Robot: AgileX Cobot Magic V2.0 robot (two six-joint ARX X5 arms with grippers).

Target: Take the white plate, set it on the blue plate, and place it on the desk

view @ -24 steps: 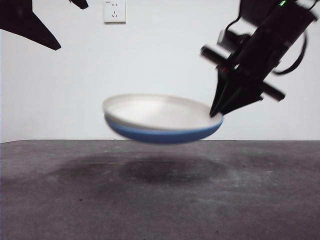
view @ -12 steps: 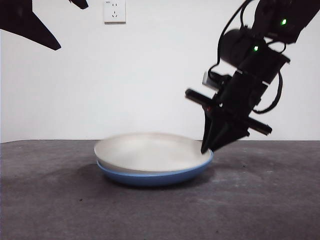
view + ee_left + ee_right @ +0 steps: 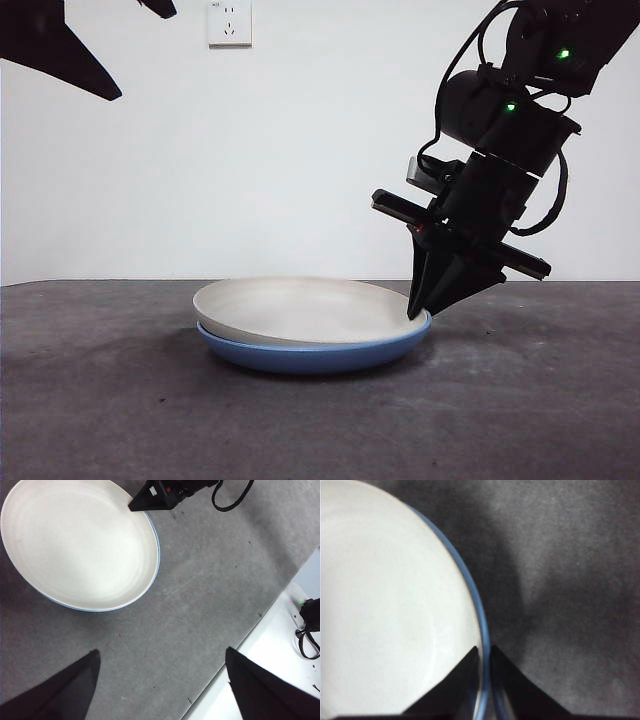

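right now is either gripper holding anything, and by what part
The right gripper is shut on the stacked rims of the white plate and blue plate, which sit on the desk. The left gripper holds nothing.

White plate (image 3: pixel 300 308) nested in blue plate (image 3: pixel 310 356), both resting on desk (image 3: pixel 320 420)

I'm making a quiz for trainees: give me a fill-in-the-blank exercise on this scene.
1. The white plate sits nested in the ____ plate.
2. The stacked plates rest on the ____.
3. The right end effector is clamped on the stack's ____.
4. The left end effector, away from the plates, holds ____.

Missing words: blue; desk; rim; nothing
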